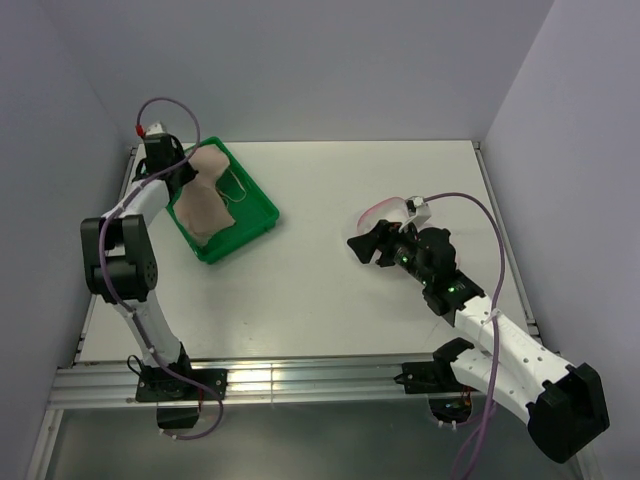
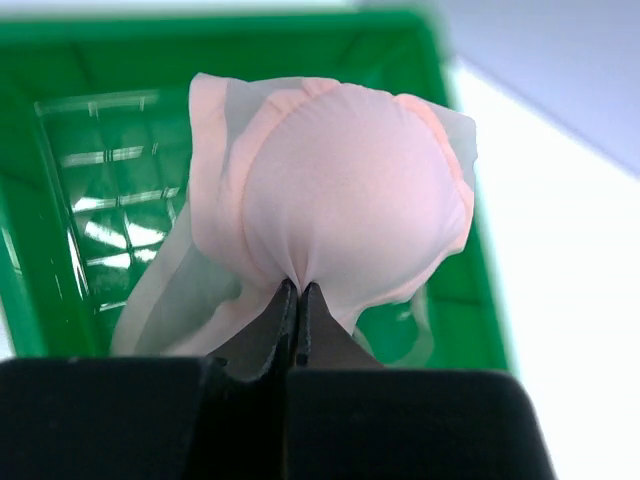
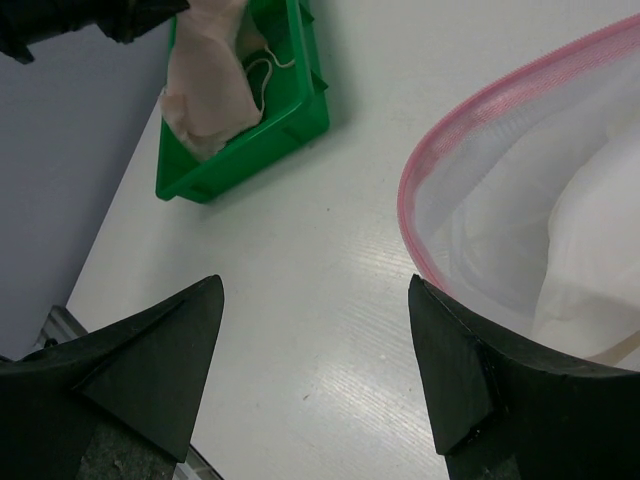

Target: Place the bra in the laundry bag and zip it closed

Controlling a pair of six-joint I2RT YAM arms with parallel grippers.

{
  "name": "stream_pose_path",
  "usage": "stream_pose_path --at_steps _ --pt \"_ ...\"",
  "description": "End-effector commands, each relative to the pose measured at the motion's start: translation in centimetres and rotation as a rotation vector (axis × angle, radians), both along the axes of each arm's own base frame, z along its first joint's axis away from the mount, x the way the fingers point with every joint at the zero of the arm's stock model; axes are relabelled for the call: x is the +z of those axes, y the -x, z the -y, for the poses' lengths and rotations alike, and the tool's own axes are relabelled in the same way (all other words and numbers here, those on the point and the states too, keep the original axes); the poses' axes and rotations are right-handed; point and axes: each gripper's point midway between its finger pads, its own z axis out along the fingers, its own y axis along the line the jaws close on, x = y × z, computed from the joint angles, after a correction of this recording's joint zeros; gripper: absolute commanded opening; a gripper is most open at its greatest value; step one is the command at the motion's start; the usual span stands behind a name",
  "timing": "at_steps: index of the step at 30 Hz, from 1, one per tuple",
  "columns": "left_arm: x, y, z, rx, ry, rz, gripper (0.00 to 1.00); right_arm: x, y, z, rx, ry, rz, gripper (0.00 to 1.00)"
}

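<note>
Peach-beige fabric of the bra (image 2: 350, 200) is bunched at the tips of the left gripper (image 2: 298, 292), whose jaws we see pressed together on a pinch of cloth at the cup's lower edge. The cup balloons away from the fingertips, above the green tray (image 2: 400, 40). In the overhead view the rest of the garment drapes into that tray at the far left of the table (image 1: 350, 300), with its long axis along the tray's length. The pinched cup has cleared the tray floor. The laundry bag (image 3: 520, 200) lies well apart, across the table to the right and just beside the right gripper (image 3: 315, 290). That gripper's jaws stand wide with nothing between them, and the bag's pink rim sits to the right of the jaws, not inside them. We judge the coming move to be a rightward carry from tray to bag: the left arm has the bra, while the right arm is nearer the bag and placed to steady its rim
</note>
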Motion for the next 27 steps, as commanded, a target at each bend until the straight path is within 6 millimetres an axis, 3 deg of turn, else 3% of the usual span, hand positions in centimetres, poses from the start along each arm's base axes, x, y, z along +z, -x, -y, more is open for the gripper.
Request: stream_pose_path --at_steps 1,5,7,8,9,11,12,14,15,17,18,20,22,23,24,27 --pt "9.1 -0.4 1.0 -0.004 0.044 0.227 0.0 1.8 0.0 -0.2 0.011 -0.026 0.074 0.82" --pt "12.4 1.1 2.5 -0.018 0.068 0.289 0.0 2.0 0.1 -0.1 0.009 -0.025 0.083 0.82" --pt "15.5 2.2 3.7 -0.026 0.085 0.355 0.0 2.0 0.1 0.0 0.0 -0.023 0.084 0.81" --pt "16.0 2.8 6.2 -0.063 0.089 0.363 0.0 2.1 0.1 0.1 -0.002 -0.022 0.085 0.82" --pt "18.0 3.8 7.0 -0.078 0.086 0.402 0.0 2.0 0.0 0.2 -0.01 -0.017 0.086 0.82" --pt "19.3 5.2 9.4 -0.105 0.076 0.424 0.0 2.2 0.0 0.4 -0.021 -0.018 0.093 0.82" --pt "21.4 6.5 10.2 -0.12 0.075 0.468 0.0 2.2 -0.1 0.6 -0.031 -0.015 0.096 0.82" --pt "22.2 8.4 12.8 -0.169 0.082 0.487 0.0 2.3 0.0 0.8 -0.039 -0.01 0.099 0.82" --pt "24.0 9.9 13.2 -0.17 0.075 0.528 0.0 2.3 0.0 0.9 -0.045 -0.009 0.102 0.82" --pt "23.8 12.1 15.2 -0.21 0.071 0.525 0.0 2.2 -0.1 1.1 -0.053 -0.002 0.1 0.82" --pt "25.2 13.7 15.2 -0.203 0.071 0.56 0.0 2.4 0.0 1.2 -0.057 -0.002 0.105 0.82" --pt "23.9 15.9 16.5 -0.241 0.077 0.524 0.0 2.6 0.0 1.5 -0.072 -0.003 0.115 0.82" --pt "25.2 18.6 16.6 -0.251 0.102 0.561 0.0 2.8 0.0 1.8 -0.083 -0.005 0.123 0.82" --pt "24.2 19.8 17.6 -0.28 0.121 0.534 0.0 2.8 -0.1 1.9 -0.093 -0.006 0.125 0.82" --pt "25.2 21.4 17.7 -0.293 0.148 0.559 0.0 2.8 0.0 1.9 -0.093 -0.006 0.125 0.82" --pt "24.3 24.7 19.6 -0.351 0.229 0.532 0.0 2.8 -0.1 2.0 -0.098 -0.003 0.125 0.82"
